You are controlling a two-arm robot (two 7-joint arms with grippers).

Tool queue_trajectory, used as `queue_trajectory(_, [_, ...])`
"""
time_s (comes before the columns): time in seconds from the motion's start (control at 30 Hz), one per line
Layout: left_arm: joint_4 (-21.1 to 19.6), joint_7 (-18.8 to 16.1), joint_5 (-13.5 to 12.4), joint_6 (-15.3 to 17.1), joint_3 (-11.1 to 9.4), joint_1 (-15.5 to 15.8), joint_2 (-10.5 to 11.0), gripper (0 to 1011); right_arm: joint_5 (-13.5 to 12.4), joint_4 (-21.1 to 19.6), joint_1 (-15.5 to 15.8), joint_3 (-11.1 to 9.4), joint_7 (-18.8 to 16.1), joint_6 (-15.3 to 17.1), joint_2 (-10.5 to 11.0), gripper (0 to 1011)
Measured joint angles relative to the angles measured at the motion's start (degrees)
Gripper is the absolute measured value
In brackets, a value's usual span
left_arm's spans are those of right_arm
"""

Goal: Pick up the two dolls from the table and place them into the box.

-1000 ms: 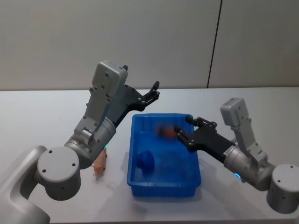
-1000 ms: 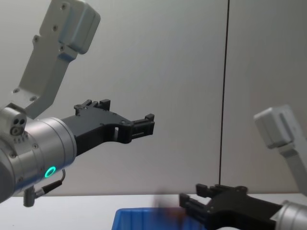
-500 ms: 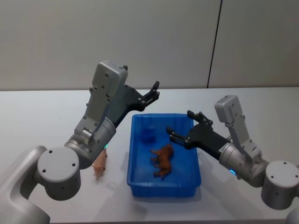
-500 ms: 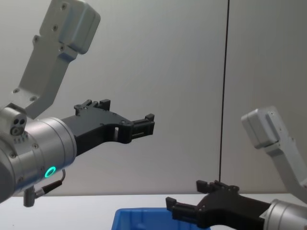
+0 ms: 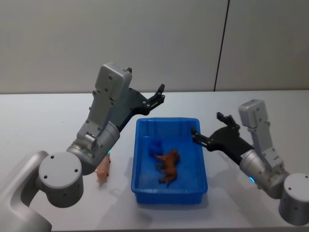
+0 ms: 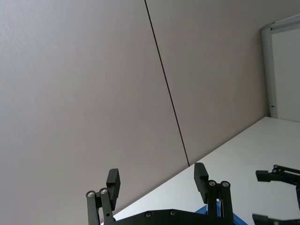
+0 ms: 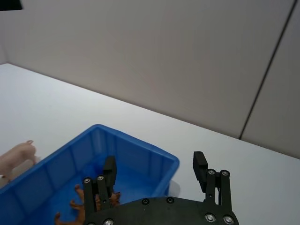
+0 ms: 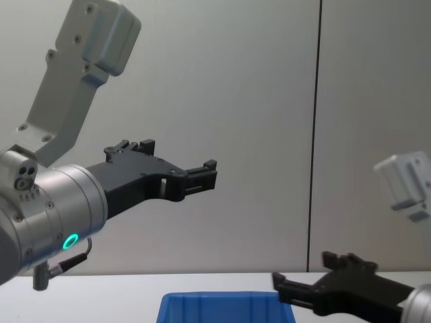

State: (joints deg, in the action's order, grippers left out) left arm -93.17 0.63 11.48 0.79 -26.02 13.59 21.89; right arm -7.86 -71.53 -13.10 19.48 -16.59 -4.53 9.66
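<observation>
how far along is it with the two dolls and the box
One of two done: the brown doll lies inside the box. Nothing is in hand: the right tool is open and empty at the box's right side, the left tool open, raised over its far left corner. Left to do: the pink doll lies on the table, left of the box, not yet picked up.

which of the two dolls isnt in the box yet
The pale pink doll, on the table just left of the box. The brown doll lies inside the box.
</observation>
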Motion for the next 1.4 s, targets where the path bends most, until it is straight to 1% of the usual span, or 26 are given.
queue_trajectory(0.07, [0.0, 0.0, 0.0, 0.0, 0.0, 0.0, 0.0, 1001, -0.2, -1.1, 0.9, -0.3, 2.1, 0.2, 0.5, 1001])
queue_trajectory(0.33, [0.0, 0.0, 0.0, 0.0, 0.0, 0.0, 0.0, 1001, -0.7, -3.9, 3.3, -1.3, 7.5, 0.7, 1.9, 1001])
queue_trajectory(0.5, [-0.2, -0.5, 0.4, 0.6, 0.1, -0.3, 0.1, 1001, -0.9, -5.1, 4.4, -1.7, 9.6, 0.9, 2.6, 1001])
queue_trajectory(0.7, [-1.1, -2.0, 2.2, 2.6, 0.6, -1.0, 0.5, 1001, -1.0, -6.1, 5.2, -2.1, 11.3, 1.1, 3.1, 1001])
queue_trajectory(0.83, [-1.8, -3.3, 3.8, 4.5, 0.9, -1.7, 0.8, 1001, -1.1, -6.5, 5.6, -2.3, 12.1, 1.1, 3.3, 1001])
queue_trajectory(0.93, [-2.4, -4.7, 5.7, 6.6, 1.3, -2.3, 1.0, 1001, -1.2, -6.7, 5.8, -2.4, 12.5, 1.2, 3.4, 1001])
queue_trajectory(1.13, [-3.2, -7.1, 8.5, 10.1, 1.9, -3.1, 1.3, 1001, -1.2, -7.1, 6.1, -2.5, 13.1, 1.2, 3.6, 1001])
queue_trajectory(1.23, [-3.7, -8.9, 10.5, 13.0, 2.2, -3.6, 1.4, 1001, -1.2, -7.2, 6.3, -2.5, 13.4, 1.2, 3.7, 1001])
queue_trajectory(1.3, [-3.9, -9.6, 11.2, 14.1, 2.4, -3.7, 1.4, 1001, -1.2, -7.3, 6.3, -2.6, 13.5, 1.2, 3.7, 1001])
queue_trajectory(1.4, [-4.2, -11.1, 12.8, 16.8, 2.8, -3.9, 1.4, 1001, -1.3, -7.4, 6.4, -2.6, 13.6, 1.3, 3.8, 1001])
